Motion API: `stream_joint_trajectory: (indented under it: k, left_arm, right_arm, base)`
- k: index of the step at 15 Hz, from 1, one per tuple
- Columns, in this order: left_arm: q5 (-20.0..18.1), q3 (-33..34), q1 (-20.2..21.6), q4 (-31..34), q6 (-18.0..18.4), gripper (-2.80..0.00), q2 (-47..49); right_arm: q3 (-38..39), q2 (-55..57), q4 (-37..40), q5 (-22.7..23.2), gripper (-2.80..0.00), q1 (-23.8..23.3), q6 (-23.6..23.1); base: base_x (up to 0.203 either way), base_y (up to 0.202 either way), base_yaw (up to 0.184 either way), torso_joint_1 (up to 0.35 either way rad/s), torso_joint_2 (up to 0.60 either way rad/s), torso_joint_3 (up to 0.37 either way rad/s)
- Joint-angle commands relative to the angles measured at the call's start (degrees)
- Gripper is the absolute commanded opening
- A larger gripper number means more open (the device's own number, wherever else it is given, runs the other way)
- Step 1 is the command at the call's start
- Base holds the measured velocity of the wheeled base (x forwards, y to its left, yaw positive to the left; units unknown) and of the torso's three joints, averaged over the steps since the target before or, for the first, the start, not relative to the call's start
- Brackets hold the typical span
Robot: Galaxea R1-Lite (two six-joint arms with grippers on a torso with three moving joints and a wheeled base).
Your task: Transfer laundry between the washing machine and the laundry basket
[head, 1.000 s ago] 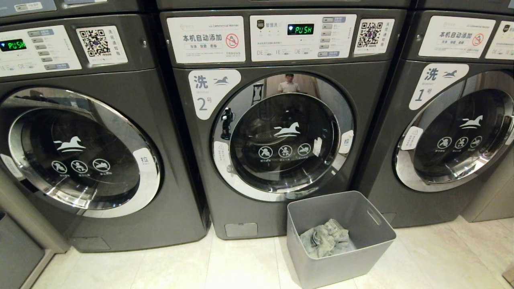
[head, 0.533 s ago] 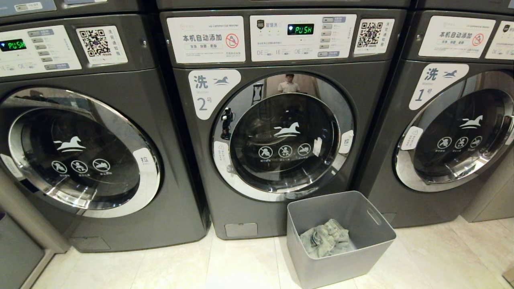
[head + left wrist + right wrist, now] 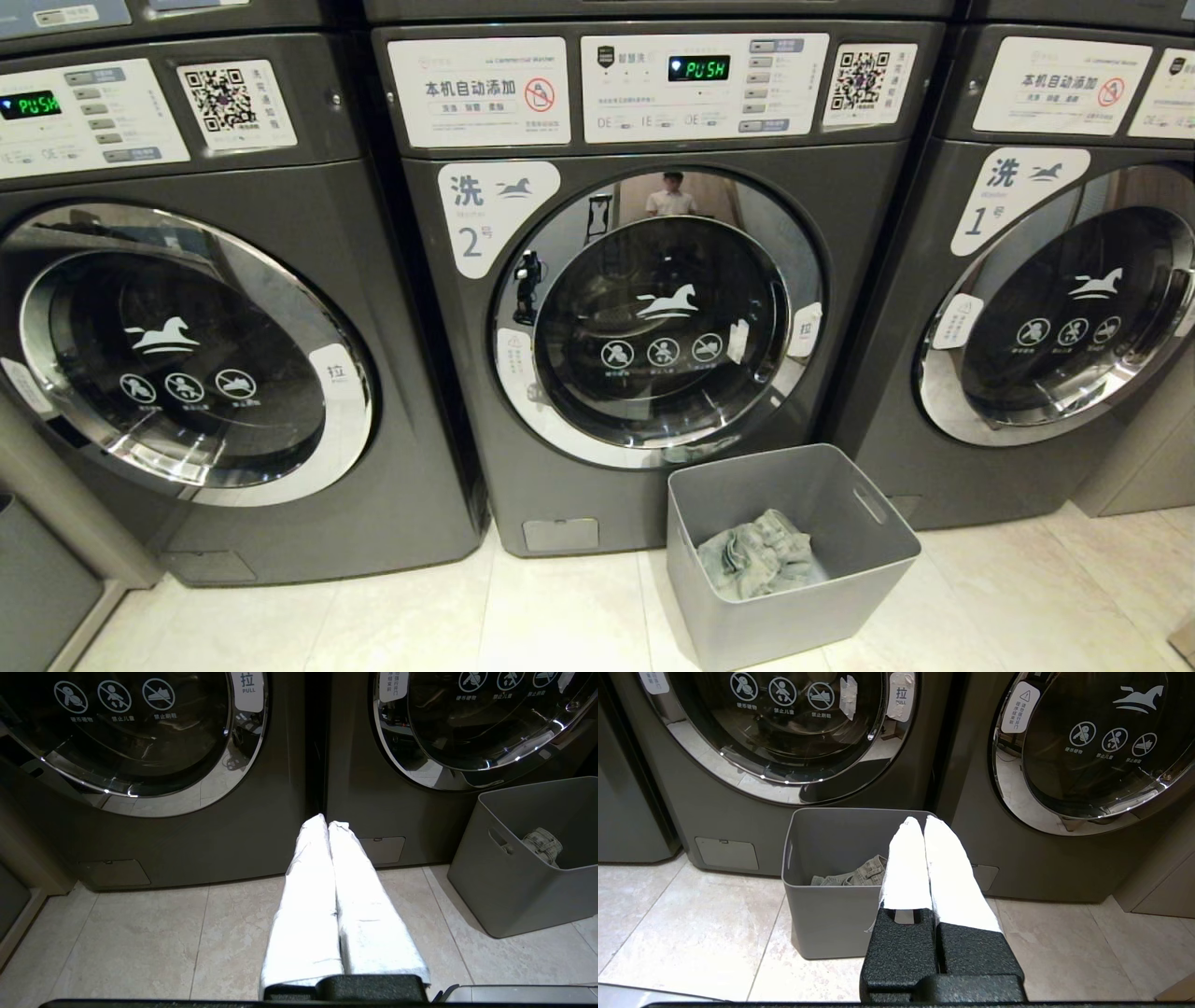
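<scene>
Evidently nothing has changed over the last second, so the transfer has not begun. Left claw (image 3: 328, 823) pressed shut, empty, low over the floor (image 3: 560, 616). Washer (image 3: 653, 317) door closed, drum probably empty. Basket (image 3: 794, 616) holds the laundry (image 3: 756, 553); right claw (image 3: 923, 820) shut, empty, before its rim, open floor around.

The laundry (image 3: 754, 554) lies in the laundry basket (image 3: 794, 616), on the floor (image 3: 560, 616) before the washing machine (image 3: 644, 308).

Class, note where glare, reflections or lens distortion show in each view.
Head view: machines bow outward at the edges; door mirrors a person. Left wrist view: left tool glares white. Right wrist view: right tool glares white; chrome rim reflects floor.
</scene>
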Motion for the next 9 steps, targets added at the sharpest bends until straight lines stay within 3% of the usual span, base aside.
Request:
stream_joint_trajectory:
  k: [1, 9]
  left_arm:
    - [0.0, 0.0, 0.0, 0.0, -0.1, -2.8, -0.1]
    - [0.1, 0.0, 0.0, 0.0, -0.1, -2.8, -0.1]
  right_arm:
    - [2.3, 0.1, -0.1, -0.1, -2.8, 0.0, 0.0]
    - [2.3, 0.1, -0.1, -0.2, -2.8, 0.0, 0.0]
  base:
    - [0.0, 0.0, 0.0, 0.0, 0.0, 0.0]
    - [0.0, 0.0, 0.0, 0.0, 0.0, 0.0]
